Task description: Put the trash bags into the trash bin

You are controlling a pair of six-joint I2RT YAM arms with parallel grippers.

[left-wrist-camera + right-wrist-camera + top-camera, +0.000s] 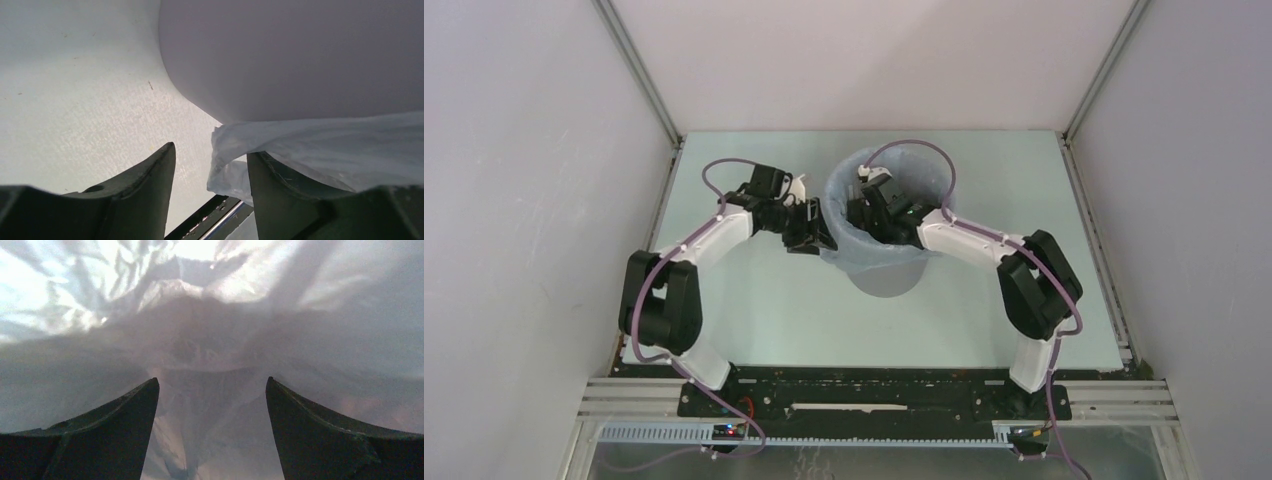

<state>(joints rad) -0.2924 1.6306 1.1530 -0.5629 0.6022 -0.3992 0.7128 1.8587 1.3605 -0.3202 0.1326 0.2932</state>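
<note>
On the pale green counter (784,320), nearest the arm bases, nothing of the task lies loose. The left hand (212,152) comes next, at the left outer wall of the trash bin (886,283). Its jaws stand apart. A fold of the trash bag (325,145) hangs into the gap and drapes over one finger, but it is not pinched.

The grey bin stands upright at mid-counter. The bag already lines it, with its hem turned down over the rim like a skirt. Farther in, the right hand (212,380) reaches down into the bin's mouth, fingers spread wide and gripping nothing, with crumpled film all round it.

The bag looks very light, limp and slippery. It will likely cling, balloon with trapped air and slide from a shallow pinch, though it should not break. The best hold seems to be a bunched fold of the hem at the rim, taken deep between the fingers. The bin, smooth and rigid, would probably shift if pushed sideways.

No brand, label or lettering can be read on either bag or bin.
</note>
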